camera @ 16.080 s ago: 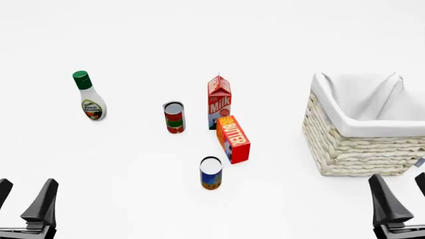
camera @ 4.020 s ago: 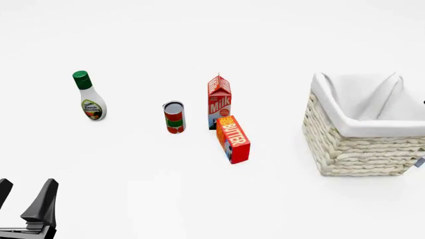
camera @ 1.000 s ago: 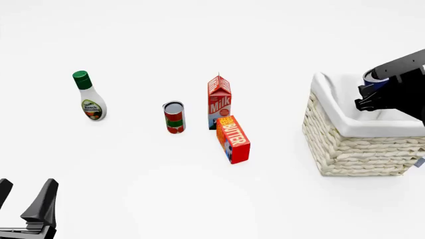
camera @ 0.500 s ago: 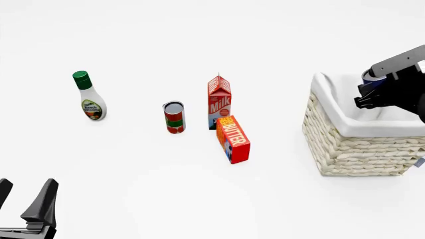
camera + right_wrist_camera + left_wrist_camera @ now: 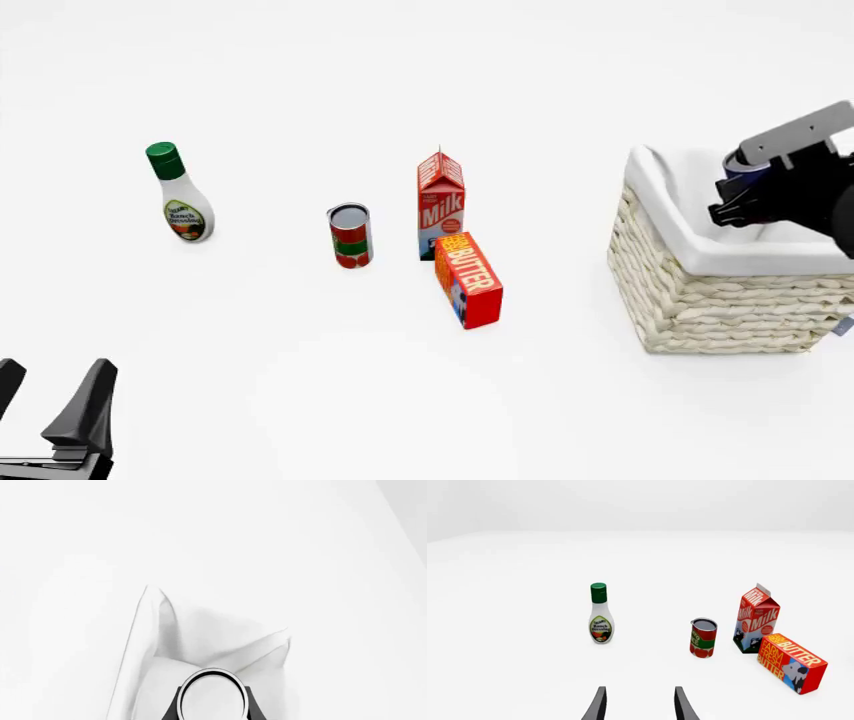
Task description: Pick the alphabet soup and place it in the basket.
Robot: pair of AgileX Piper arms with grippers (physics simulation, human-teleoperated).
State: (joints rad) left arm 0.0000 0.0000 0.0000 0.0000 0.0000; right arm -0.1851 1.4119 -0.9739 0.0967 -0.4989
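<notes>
Front view: alphabet soup (image 5: pixel 742 165) mostly hidden behind right tool (image 5: pixel 750 190), only a blue sliver shows; basket (image 5: pixel 721 290) cut by right edge, far side out of frame; left tool (image 5: pixel 47 425) cut at bottom-left corner, base unseen; R wrist view: can body hidden, only top w/ finger stubs at bottom edge; L wrist view: fingertips (image 5: pixel 599 707) only; bottle (image 5: pixel 176 192) label text small but readable.

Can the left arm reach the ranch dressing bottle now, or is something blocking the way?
Probably yes: the left gripper is open, and bare table lies between it and the ranch dressing bottle. The red-green can stands off to one side.
</notes>
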